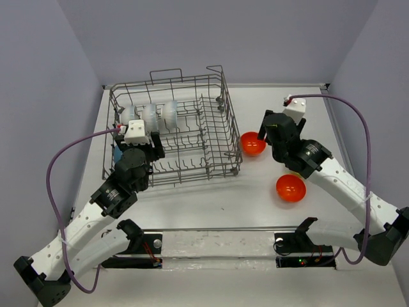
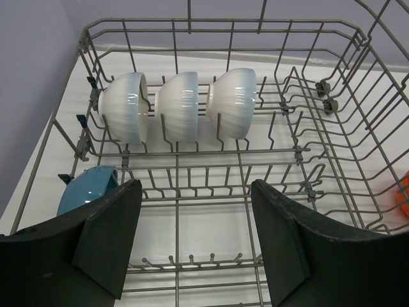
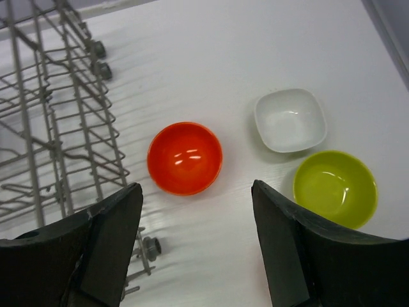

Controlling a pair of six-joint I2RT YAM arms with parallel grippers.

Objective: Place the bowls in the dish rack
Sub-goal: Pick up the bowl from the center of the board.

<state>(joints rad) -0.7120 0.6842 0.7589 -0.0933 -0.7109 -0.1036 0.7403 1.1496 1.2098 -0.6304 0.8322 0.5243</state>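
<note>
Right end effector (image 3: 195, 192), jaws apart, empty, near a glossy orange-red bowl (image 3: 185, 158) beside the dish rack (image 3: 82, 121)

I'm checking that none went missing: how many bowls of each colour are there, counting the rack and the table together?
White bowls: 4
Orange-red bowls: 2
Blue bowl: 1
Yellow-green bowl: 1
Total: 8

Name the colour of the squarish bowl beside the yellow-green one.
White bowl; clearest in right wrist view.
</note>
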